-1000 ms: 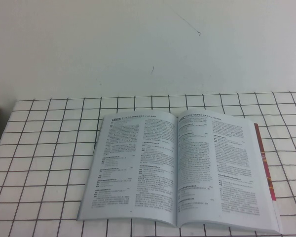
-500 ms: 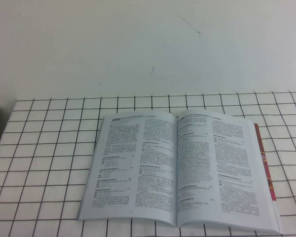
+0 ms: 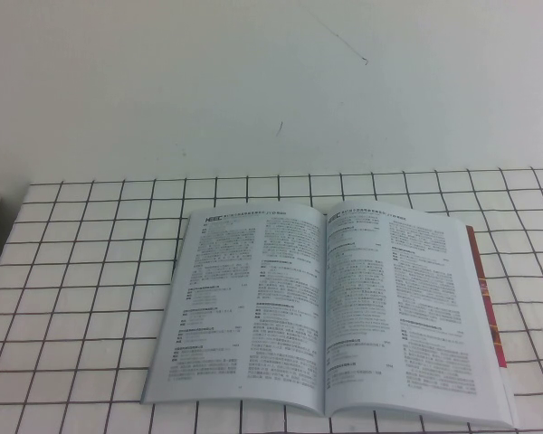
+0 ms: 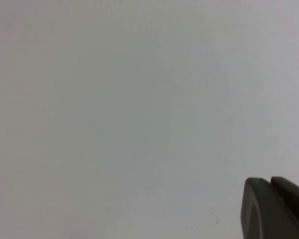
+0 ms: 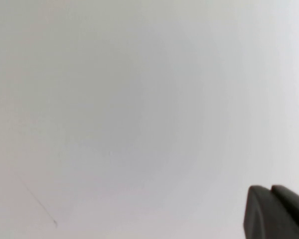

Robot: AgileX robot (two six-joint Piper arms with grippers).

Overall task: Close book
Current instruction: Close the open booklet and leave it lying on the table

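White gridded table [image 3: 90, 271] holds the book [image 3: 330, 312], lying open and flat toward its near right (a red cover edge [image 3: 489, 307] shows along the right side). Left gripper [image 4: 274, 209] and right gripper [image 5: 276, 211] each face the blank white wall [image 5: 139, 99]; whether either is released or clenched cannot be told.

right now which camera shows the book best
The high view: the book lies open on the checked table, both pages showing. The left wrist view shows only the left gripper against blank white, the right wrist view only the right gripper; neither shows the book, and neither gripper appears in the high view.
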